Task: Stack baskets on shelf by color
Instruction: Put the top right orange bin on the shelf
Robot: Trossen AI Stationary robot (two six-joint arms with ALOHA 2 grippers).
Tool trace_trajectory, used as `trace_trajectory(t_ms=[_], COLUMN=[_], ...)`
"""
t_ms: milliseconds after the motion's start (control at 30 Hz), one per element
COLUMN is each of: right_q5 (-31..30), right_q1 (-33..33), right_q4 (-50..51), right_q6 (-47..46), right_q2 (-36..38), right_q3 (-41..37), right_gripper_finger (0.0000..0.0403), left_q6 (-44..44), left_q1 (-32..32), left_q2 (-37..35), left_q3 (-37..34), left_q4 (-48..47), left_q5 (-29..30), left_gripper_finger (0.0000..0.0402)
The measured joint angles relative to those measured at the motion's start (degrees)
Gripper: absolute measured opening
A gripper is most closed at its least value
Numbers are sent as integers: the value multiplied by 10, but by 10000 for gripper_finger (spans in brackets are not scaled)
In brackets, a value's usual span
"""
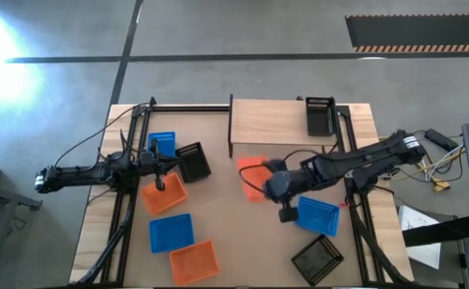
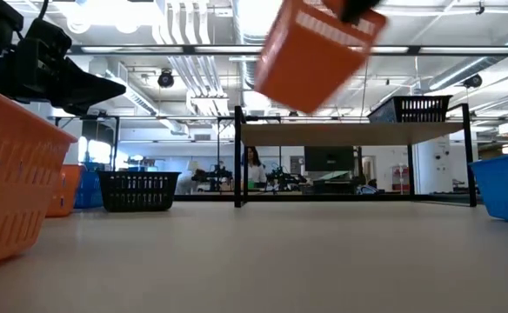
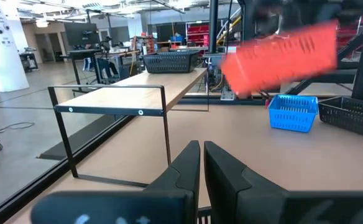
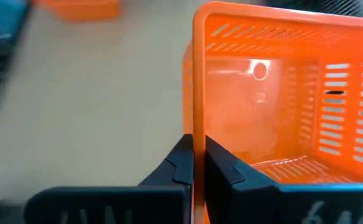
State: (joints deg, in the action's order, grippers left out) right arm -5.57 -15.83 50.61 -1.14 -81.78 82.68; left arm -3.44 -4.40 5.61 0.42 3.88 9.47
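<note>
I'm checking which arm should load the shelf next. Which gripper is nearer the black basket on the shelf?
Right. The right gripper, shut on an orange basket, hangs just short of the shelf; the left gripper sits across the table from the black basket.

Most of the shelf [image 1: 267, 120] top lies bare, only a black basket [image 1: 320, 116] standing at its right end, while the surface [image 1: 226, 229] stays open down the middle between the basket clusters left and right.

Orange basket [image 1: 253, 175] tilted, airborne (rim in right pincer [image 1: 268, 186]), near shelf [image 1: 268, 120].
</note>
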Motion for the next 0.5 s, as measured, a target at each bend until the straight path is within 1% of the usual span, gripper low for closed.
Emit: trace_trajectory(t_ms=[100,167,200,300,367,433,500], right_q5=[-88,-123,-128,-126,-124,-98,-50], right_q1=[18,45,65,140,195,251,302], right_q4=[42,83,105,171,196,192,187], right_q6=[77,119,136,170,185,206,233], right_q2=[2,7,11,18,24,31,36], right_q3=[35,45,45,41,32,19,6], right_gripper_finger=[9,9,9,9,9,9,9], left_q6=[0,0,0,0,0,0,0], left_q1=[0,0,0,0,0,0,0], left_q2=[0,0,0,0,0,0,0], left_q3=[0,0,0,0,0,0,0], left_q4=[0,0,0,0,0,0,0], left_q5=[0,0,0,0,0,0,0], left_gripper_finger=[6,6,6,6,6,6,6])
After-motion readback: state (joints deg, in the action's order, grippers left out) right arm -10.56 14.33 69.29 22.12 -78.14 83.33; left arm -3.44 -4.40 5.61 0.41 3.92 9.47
